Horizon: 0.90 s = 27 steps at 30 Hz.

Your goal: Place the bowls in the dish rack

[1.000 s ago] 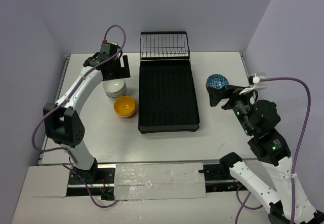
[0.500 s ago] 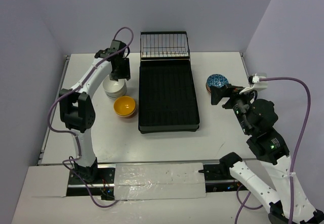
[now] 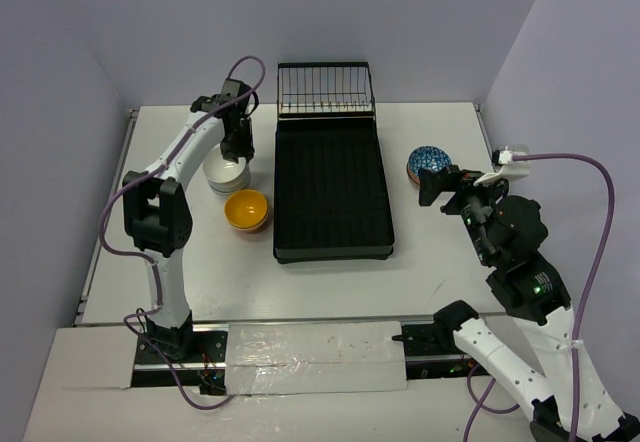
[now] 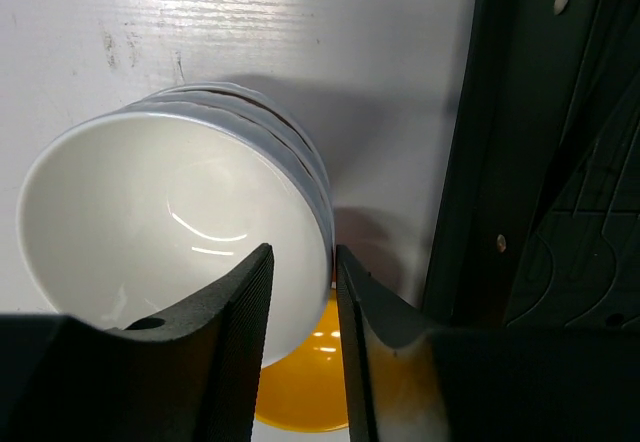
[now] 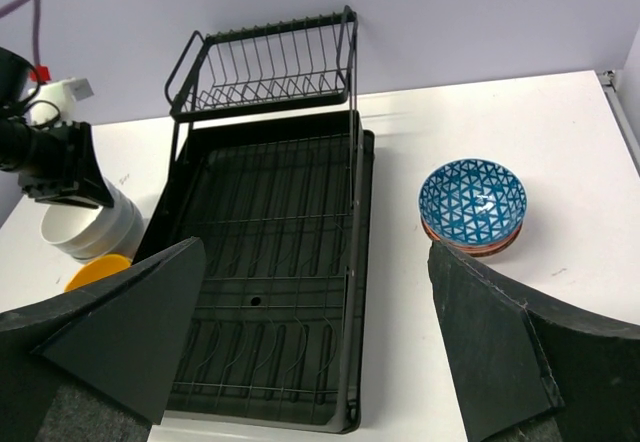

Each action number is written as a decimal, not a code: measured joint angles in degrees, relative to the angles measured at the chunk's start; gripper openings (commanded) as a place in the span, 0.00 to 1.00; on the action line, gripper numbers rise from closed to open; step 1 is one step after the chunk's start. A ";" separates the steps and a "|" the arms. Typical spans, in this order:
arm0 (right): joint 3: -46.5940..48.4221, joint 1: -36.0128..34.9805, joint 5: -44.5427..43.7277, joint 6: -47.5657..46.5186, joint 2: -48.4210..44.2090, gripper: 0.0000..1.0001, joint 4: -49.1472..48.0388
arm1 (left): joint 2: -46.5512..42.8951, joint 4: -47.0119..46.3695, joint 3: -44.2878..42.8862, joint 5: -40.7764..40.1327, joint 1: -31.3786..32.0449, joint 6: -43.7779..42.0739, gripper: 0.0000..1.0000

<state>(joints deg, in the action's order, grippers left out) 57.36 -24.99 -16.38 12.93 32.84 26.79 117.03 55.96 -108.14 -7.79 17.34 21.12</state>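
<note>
The left gripper [image 4: 303, 262] stood narrow, its jaws straddling the rim of the top bowl of the white bowls [image 4: 150, 222]: one finger inside the bowl, the other outside against its wall. Whether they actually pressed on the rim could not be told. In the top view this gripper [image 3: 238, 147] hung over the white stack [image 3: 227, 172], which sat on the table [image 3: 440, 272] just left of the dish rack [image 3: 330, 192], toward the rack's far end. The yellow bowl [image 3: 246, 208] sat left of the rack too, just nearer than the white stack and almost touching it; the left wrist view showed it [image 4: 300, 402] below the white bowls.

The right gripper [image 5: 320, 362] was spread wide and held nothing. It [image 3: 440, 187] hovered to the right of the rack, close to the blue patterned bowls [image 5: 472, 200]. These stood stacked on the table right of the rack, apart from its edge. The rack's wire basket [image 5: 270, 72] rose at its far end.
</note>
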 measured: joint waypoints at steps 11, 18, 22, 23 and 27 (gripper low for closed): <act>-0.85 0.00 -2.08 -0.09 -0.22 1.00 -0.04 | 1.36 0.98 -1.18 1.03 0.00 0.11 0.33; -1.88 0.00 -2.56 -0.17 -0.55 1.00 -0.13 | 2.91 1.99 -1.84 1.99 0.17 0.24 0.18; -2.03 0.00 -2.58 -0.17 -0.57 1.00 -0.13 | 2.91 2.54 -3.10 1.99 0.37 0.37 0.02; -2.05 0.00 -2.56 -0.20 -0.57 1.00 -0.13 | 2.91 2.71 -3.43 2.10 0.37 0.48 0.01; -2.12 0.00 -2.60 -0.35 -0.57 1.00 -0.15 | 2.93 3.58 -4.50 2.05 0.37 0.59 0.00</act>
<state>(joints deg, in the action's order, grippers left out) 55.24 -24.99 -18.98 12.58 32.27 26.63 119.96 59.55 -112.64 -5.74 17.72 21.71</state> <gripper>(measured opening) 0.999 0.056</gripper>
